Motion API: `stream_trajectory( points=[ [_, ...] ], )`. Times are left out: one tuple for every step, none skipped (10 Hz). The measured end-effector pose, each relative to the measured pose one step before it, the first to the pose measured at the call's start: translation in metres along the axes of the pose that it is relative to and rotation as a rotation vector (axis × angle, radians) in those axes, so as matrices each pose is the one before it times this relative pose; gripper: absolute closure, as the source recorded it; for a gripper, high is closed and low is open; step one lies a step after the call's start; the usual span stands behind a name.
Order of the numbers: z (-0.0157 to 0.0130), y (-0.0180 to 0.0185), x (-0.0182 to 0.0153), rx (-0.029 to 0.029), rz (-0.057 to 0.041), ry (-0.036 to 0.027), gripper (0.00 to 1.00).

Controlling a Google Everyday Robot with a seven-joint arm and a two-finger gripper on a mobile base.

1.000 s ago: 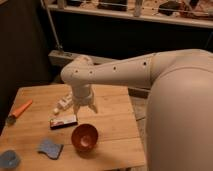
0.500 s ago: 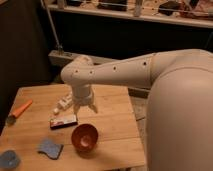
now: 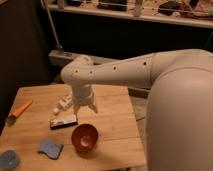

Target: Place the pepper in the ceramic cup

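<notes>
Unchanged from 0.5 s earlier: tool (image 3: 85,110) open and empty above worktop (image 3: 116,125), beside dark bar (image 3: 63,121); pepper (image 3: 21,109) at left edge, apart from ceramic cup (image 3: 9,160) at front corner

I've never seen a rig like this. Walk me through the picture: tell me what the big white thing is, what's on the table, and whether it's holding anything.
The big white shape is a robot's single arm, reaching in from the right over a wooden table. There is one camera view, looking down at the table past the arm; where the camera is mounted is not known. At the arm's end, pointing down over the middle of the table, is the gripper, a two-finger claw. Its fingers are apart and it holds nothing.

On the table lie an orange pepper at the left edge, a small blue-grey ceramic cup in the near left corner, a flat blue pad beside it, a red-brown bowl, a dark flat bar, and a small white object I cannot identify.
</notes>
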State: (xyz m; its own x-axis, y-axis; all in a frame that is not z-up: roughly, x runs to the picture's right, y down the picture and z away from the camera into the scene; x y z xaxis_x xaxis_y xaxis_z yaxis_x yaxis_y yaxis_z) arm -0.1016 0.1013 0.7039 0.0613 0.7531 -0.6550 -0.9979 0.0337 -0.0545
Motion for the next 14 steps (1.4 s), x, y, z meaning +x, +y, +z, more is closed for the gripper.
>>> stream_trajectory(
  points=[
    [-0.00001, -0.00002, 0.00001, -0.00002, 0.00005, 0.00003, 0.35],
    [0.00003, 0.00002, 0.00001, 0.00004, -0.00002, 0.00006, 0.35],
    [-0.00003, -0.00002, -0.00001, 0.00002, -0.00017, -0.00005, 0.35],
    [0.0, 0.00003, 0.0, -0.00006, -0.00001, 0.0, 0.35],
    [0.00001, -0.00001, 0.0, 0.00002, 0.00003, 0.00004, 0.35],
    [-0.00005, 0.00004, 0.0, -0.00002, -0.00008, -0.00007, 0.35],
    [0.00004, -0.00003, 0.00001, 0.00006, 0.00007, 0.00009, 0.35],
    [0.00002, -0.00002, 0.0, 0.00005, -0.00002, 0.0, 0.35],
    [-0.00001, 0.00003, 0.00001, 0.00003, -0.00007, 0.00001, 0.35],
    [-0.00017, 0.00045, -0.00023, 0.00083, -0.0012, -0.00053, 0.35],
    [0.00015, 0.00037, -0.00206, 0.00792, -0.00403, -0.00069, 0.35],
    [0.00061, 0.00722, -0.00912, 0.02049, -0.03616, -0.01421, 0.35],
    [0.00051, 0.00932, -0.00706, 0.01228, -0.03559, -0.00618, 0.35],
    [0.00018, 0.01303, -0.0121, 0.00988, -0.05071, -0.01307, 0.35]
  ],
)
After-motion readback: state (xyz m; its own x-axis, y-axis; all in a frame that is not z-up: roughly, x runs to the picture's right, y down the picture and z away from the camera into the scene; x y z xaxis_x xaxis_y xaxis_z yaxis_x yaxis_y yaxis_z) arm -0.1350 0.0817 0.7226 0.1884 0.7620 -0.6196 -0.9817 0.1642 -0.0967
